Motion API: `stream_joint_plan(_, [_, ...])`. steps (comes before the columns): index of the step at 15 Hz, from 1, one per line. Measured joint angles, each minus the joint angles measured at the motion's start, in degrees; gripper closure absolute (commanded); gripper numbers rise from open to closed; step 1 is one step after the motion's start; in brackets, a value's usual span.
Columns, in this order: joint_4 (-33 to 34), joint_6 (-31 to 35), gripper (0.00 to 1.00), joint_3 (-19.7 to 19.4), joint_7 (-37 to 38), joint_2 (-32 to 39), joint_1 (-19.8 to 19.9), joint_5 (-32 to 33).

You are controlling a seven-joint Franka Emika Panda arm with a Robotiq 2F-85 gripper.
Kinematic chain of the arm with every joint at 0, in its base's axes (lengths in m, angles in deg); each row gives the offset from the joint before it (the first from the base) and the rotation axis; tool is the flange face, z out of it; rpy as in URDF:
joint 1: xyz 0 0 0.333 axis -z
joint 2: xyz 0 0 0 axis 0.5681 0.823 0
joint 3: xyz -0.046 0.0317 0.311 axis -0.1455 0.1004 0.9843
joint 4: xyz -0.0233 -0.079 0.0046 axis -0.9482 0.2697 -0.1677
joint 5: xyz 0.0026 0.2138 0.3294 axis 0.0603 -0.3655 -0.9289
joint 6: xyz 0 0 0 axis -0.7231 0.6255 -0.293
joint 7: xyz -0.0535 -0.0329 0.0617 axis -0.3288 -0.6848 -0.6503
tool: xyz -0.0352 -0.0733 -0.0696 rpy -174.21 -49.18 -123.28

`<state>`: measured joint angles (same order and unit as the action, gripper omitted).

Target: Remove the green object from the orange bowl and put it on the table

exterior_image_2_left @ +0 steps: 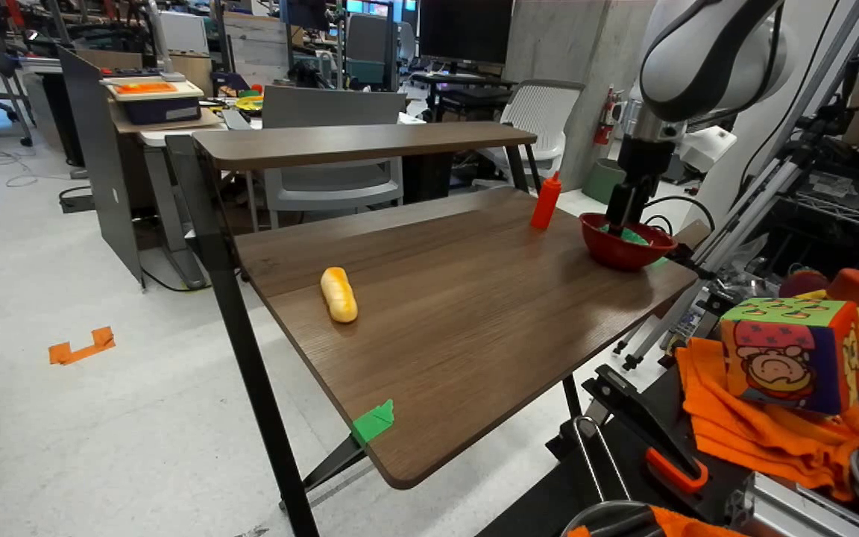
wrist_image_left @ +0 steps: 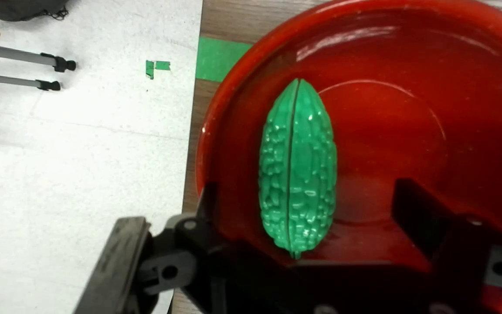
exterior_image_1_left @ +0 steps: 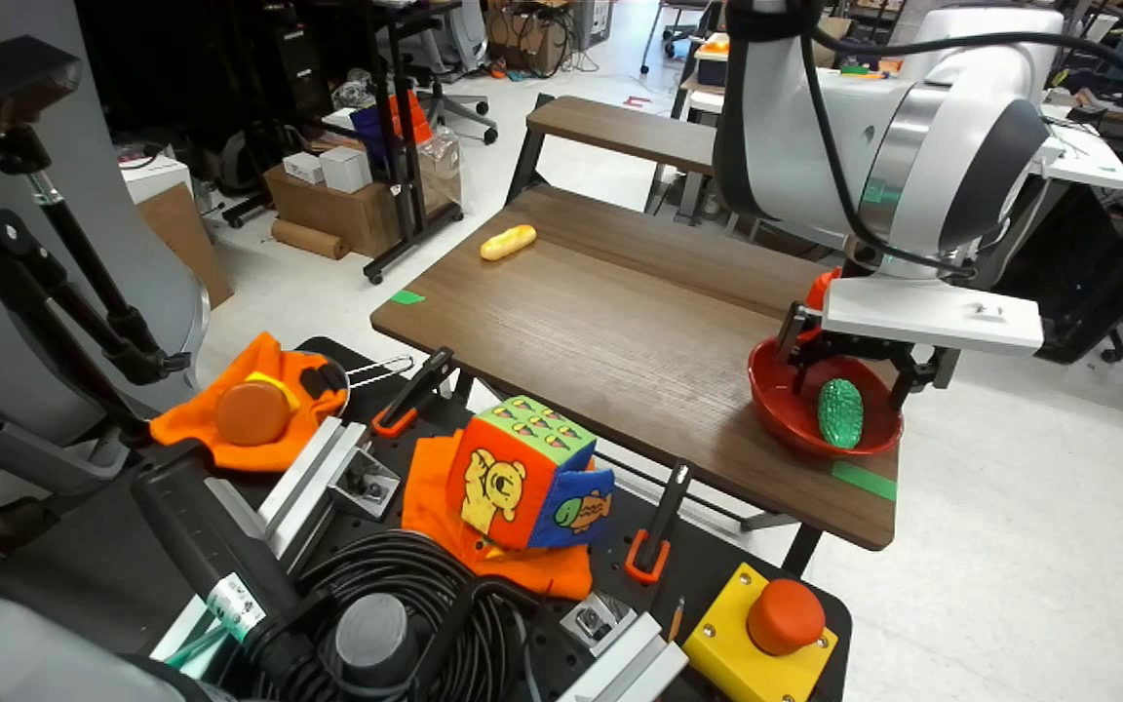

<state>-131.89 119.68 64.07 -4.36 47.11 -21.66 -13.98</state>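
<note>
Green object [wrist_image_left: 297, 170]: removal from the bowl [wrist_image_left: 386, 131] not yet made. Tool [exterior_image_1_left: 847, 397] found wide, fingers placed to either side of the object and nothing gripped; in the wrist view a gap is seen beside each finger. The object is seated off-centre in the bowl, near an edge of the table [exterior_image_1_left: 600, 331]. Progress, as judged: approach nearly done; grip, lift and setting down on the table left to be done. Whether the fingertips are low enough for a grip cannot be told.

Views compared: the object's lengthwise seam is shown only in the wrist view. In an exterior view the object [exterior_image_2_left: 634, 237] is mostly hidden by bowl wall and tool, while the bottle [exterior_image_2_left: 546, 203] is shown whole. The roll [exterior_image_1_left: 508, 243] is caught in both exterior views but not in the wrist view.
</note>
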Motion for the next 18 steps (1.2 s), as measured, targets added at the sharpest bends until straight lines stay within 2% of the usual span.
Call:
stream_joint_plan(8, [-1.64,2.13,0.0,-0.41,3.6,0.0,-3.01,3.27])
stream_joint_plan(18, [-3.23,3.14,0.0,-4.43,7.49,0.0,-6.7,9.02])
